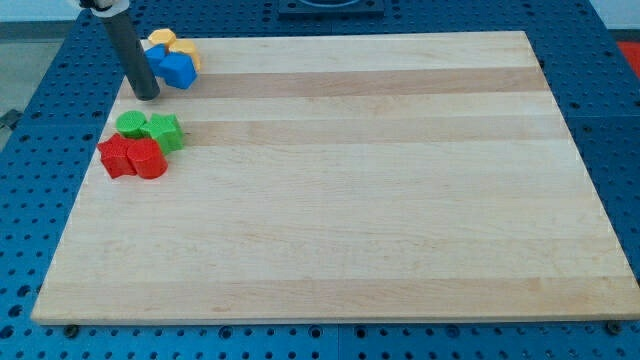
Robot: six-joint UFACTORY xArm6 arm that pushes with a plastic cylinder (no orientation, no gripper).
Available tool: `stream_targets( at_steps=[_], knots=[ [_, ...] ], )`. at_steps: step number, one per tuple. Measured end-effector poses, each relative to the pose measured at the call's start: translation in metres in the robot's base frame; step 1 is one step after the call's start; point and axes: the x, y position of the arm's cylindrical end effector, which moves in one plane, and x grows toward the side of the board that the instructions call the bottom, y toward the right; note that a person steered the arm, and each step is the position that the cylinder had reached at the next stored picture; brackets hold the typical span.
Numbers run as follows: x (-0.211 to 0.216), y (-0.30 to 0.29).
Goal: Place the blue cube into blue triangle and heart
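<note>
A cluster of blue and yellow blocks sits at the view's top left corner of the wooden board (pixel 330 200). A blue block (pixel 177 69) lies at its front; its exact shape is hard to make out. Yellow blocks (pixel 165 41) lie behind it, one (pixel 187 52) at its right. My tip (pixel 147 95) rests on the board just left of and below the blue block, touching or nearly touching it. The rod hides part of the cluster's left side.
Below the tip lie two green blocks (pixel 131 124) (pixel 164 131) and two red blocks (pixel 117 158) (pixel 148 159), packed together near the board's left edge. A blue perforated table (pixel 40 100) surrounds the board.
</note>
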Motion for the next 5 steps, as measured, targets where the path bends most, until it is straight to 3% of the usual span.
stream_targets(
  at_steps=[3,5],
  knots=[
    [-0.004,0.045],
    [-0.032,0.046]
  ],
)
